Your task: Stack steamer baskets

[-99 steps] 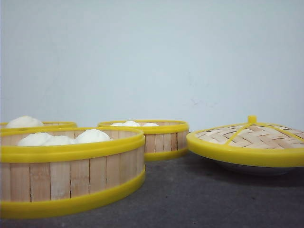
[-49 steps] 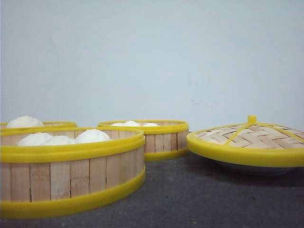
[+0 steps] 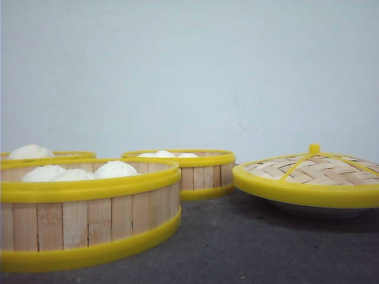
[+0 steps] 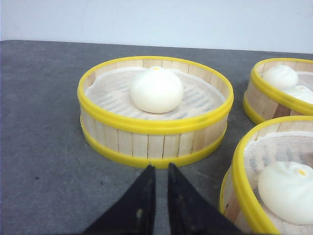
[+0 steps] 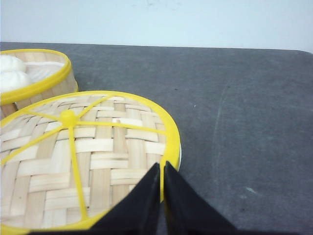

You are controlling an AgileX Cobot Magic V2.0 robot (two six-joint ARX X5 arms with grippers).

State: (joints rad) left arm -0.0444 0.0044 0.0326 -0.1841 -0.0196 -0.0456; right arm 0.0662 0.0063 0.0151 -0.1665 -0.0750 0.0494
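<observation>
Nearest in the front view, a round, shallow steamer basket with vertical light bamboo slats and bright yellow plastic rims [image 3: 89, 216] is sitting at the left on the dark grey tabletop [image 3: 266, 248], and three white steamed buns [image 3: 77, 171] are showing above its rim. To the right, well apart from it, a domed woven bamboo lid with a yellow rim and yellow knob [image 3: 311, 174] is lying on a white plate [image 3: 308, 209] whose edge is just peeking out beneath the rim.

Farther back, a second slatted basket with yellow rims [image 3: 192, 171] is standing between the near basket and the lid, with white buns inside. At the far left, a third basket [image 3: 56, 155] is partly hidden behind the near one; a single white bun [image 3: 29, 152] is rising above its rim.

In the left wrist view, the black left claw [image 4: 161, 169] is hovering over bare tabletop just short of the single-bun basket [image 4: 154, 117], its two fingers standing nearly together with only a narrow gap, gripping nothing. In the right wrist view, the black right claw [image 5: 161, 169] is hanging over the edge of the woven lid [image 5: 88, 156], its fingers pressed almost together and empty. All three baskets are standing separately on the tabletop, none stacked.
</observation>
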